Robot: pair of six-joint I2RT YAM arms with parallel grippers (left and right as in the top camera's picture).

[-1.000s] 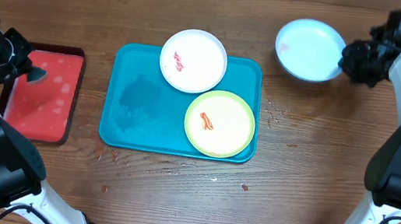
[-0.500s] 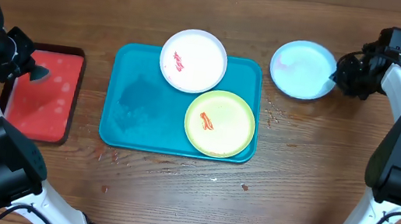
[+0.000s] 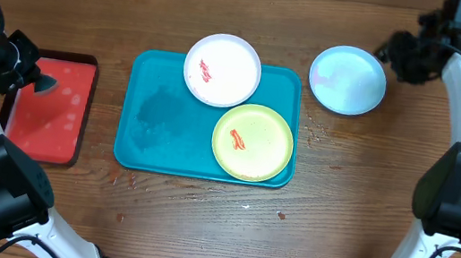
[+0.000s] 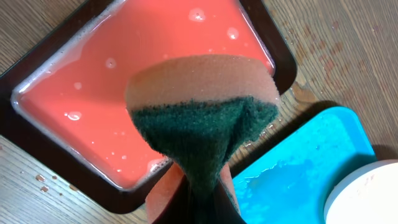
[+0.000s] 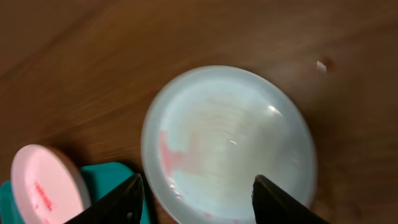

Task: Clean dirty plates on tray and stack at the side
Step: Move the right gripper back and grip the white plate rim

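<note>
Three plates need a wash, and two of them lie dirty on the tray. On the left, the left end effector (image 4: 193,208) is pinched tight on a sponge (image 4: 202,106), green side up, and hangs over the red tray (image 3: 64,124) of soapy water. The teal tray (image 3: 155,118) sits in the middle of the table (image 3: 198,233). Its left half is bare and wet, so there is room to work there. The white plate (image 3: 222,70) pokes out over the tray's far rim, so its edge looks easy to grab. The yellow-green plate (image 3: 252,141) fills the near right corner, snug against the rim and touching or almost touching the white one. Both have red smears. To the right, the light blue plate (image 3: 348,79) lies flat on the table, near the tray but apart from it. A faint pink mark shows inside it. The right end effector (image 5: 199,186) hovers just above it, partly open, with nothing in it. I think the blue plate is now the start of the stack. Next, the right arm should fetch the white plate and the sponge should come over. The front of the table has lots of free room.
</note>
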